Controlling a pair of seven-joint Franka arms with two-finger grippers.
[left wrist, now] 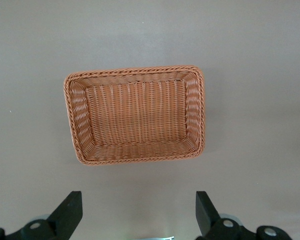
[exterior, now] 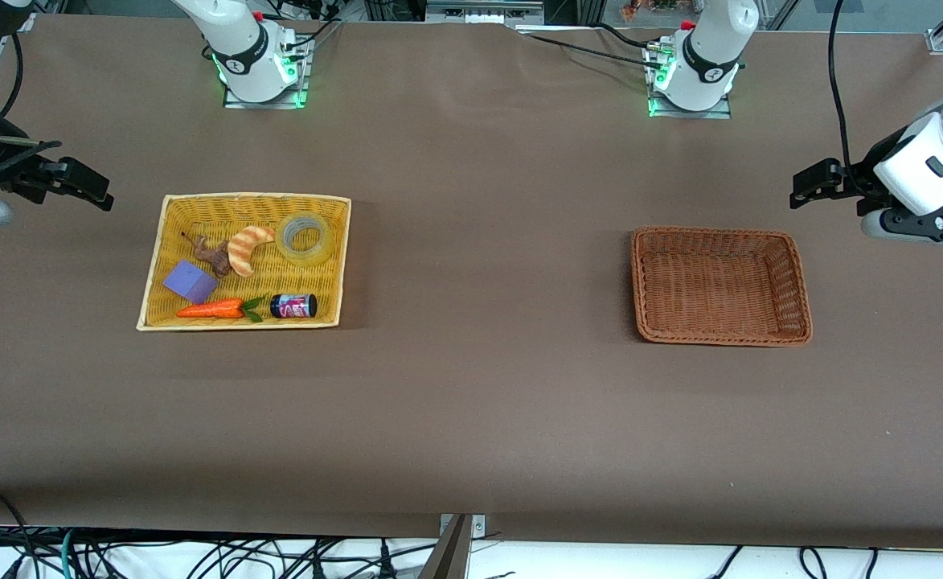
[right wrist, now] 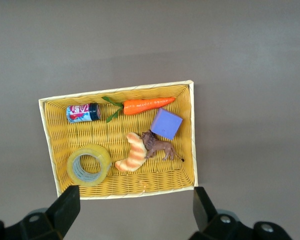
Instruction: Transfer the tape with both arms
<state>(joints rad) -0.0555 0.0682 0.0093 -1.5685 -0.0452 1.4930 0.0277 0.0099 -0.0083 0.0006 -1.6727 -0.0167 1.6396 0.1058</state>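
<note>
Lying in yellow basket: all the small things, told from the camera side upward
Carrot toy: nearest the camera, along the basket's near wall
Dark jar: just beside the carrot's leaves, on its side
Purple block: above the carrot
Toy lion: between block and croissant toy, touching the croissant
Tape: flat in the basket's corner, farthest from the camera, beside the croissant, nothing gripping it
Brown basket: well apart, toward the left arm's end
Right gripper: over the table near the yellow basket, fingers wide, holding nothing
Left gripper: near the brown basket, fingers wide, holding nothing
</note>
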